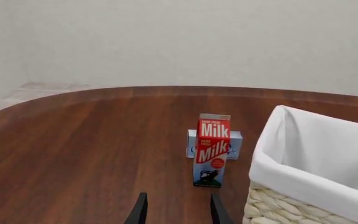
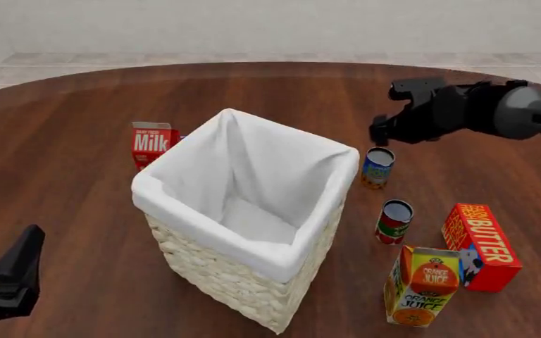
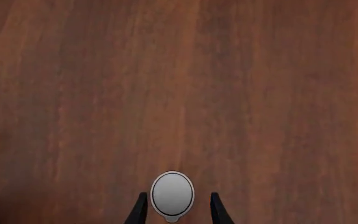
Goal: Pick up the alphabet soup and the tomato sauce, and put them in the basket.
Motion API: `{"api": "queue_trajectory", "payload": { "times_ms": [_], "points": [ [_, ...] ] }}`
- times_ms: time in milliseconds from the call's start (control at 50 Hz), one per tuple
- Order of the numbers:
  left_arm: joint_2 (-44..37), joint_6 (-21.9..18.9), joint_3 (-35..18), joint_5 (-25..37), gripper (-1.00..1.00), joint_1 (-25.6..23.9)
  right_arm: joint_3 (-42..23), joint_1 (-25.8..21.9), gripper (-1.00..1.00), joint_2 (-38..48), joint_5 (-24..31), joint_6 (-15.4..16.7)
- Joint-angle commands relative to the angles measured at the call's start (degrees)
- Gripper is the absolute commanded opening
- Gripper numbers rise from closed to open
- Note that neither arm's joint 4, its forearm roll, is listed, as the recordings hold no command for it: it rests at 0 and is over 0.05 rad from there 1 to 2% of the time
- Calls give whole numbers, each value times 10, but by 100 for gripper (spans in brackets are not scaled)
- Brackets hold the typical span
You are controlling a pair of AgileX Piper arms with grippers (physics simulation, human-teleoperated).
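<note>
The alphabet soup (image 2: pixel 377 167) stands upright just right of the basket (image 2: pixel 205 271), its blue label visible. The tomato sauce (image 2: pixel 394 221), red and green, stands a little nearer to me. My right gripper (image 2: pixel 382 135) hangs directly above the alphabet soup and is open. In the right wrist view the silver top of the alphabet soup (image 3: pixel 173 192) lies between the two dark fingers (image 3: pixel 140 210) with a gap on each side. My left gripper (image 2: pixel 15 271) sits low at the near left, open and empty, well away from both cans. The basket (image 1: pixel 278 168) holds nothing.
A milk carton (image 2: pixel 151 143) stands at the basket's far left, with a pale blue box (image 1: pixel 193 144) behind it. A red butter box (image 2: pixel 480 246) and an orange juice carton (image 2: pixel 421 285) stand near the tomato sauce at the near right.
</note>
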State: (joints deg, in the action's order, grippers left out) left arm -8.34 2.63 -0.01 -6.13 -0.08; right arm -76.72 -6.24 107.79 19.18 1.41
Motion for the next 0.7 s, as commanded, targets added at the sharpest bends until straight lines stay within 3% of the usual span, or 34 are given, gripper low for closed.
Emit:
{"api": "queue_trajectory", "payload": {
  "times_ms": [20, 700],
  "points": [
    [19, 1, 0, 19, 100, 1, 15, -11, 100, 12, -11, -7],
    [20, 2, 0, 19, 100, 1, 29, -2, 100, 29, -26, -1]
  ]
}}
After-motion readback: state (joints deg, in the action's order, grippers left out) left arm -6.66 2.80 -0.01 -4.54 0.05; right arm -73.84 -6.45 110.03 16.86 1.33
